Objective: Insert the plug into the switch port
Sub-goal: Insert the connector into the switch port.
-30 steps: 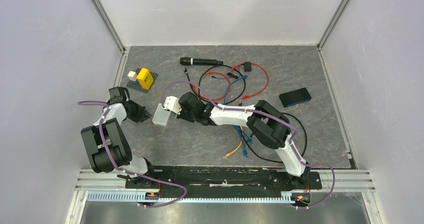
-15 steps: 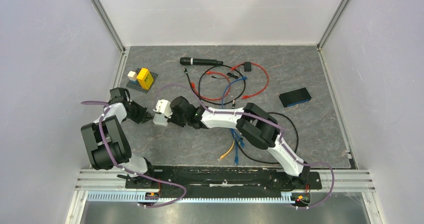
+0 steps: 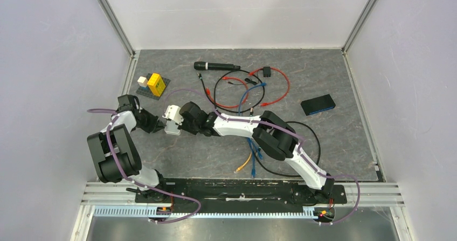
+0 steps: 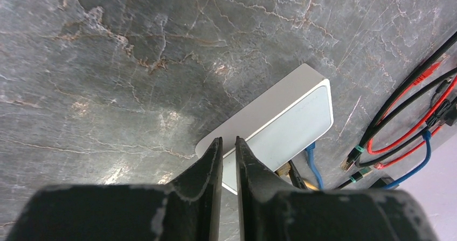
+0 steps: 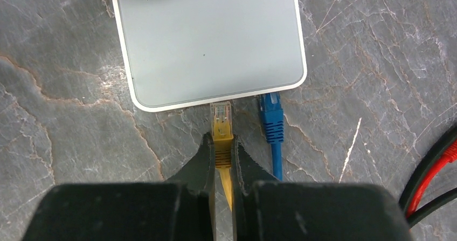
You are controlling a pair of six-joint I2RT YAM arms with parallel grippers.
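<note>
Here the right tool (image 5: 221, 144) pinches the yellow plug (image 5: 221, 123) by its boot, its clear tip touching the long edge of the pale switch box (image 5: 210, 41), just beside a blue plug (image 5: 271, 117) seated in that edge; whether it has entered the switch port cannot be told. The box lies flat on the worktop (image 5: 64, 144) between both tools, and the left tool (image 4: 228, 141), fingers pressed almost together on nothing, meets its opposite edge.

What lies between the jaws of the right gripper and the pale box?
Right wrist view: only the yellow plug, held by the right gripper; its clear tip reaches the edge of the box.
</note>
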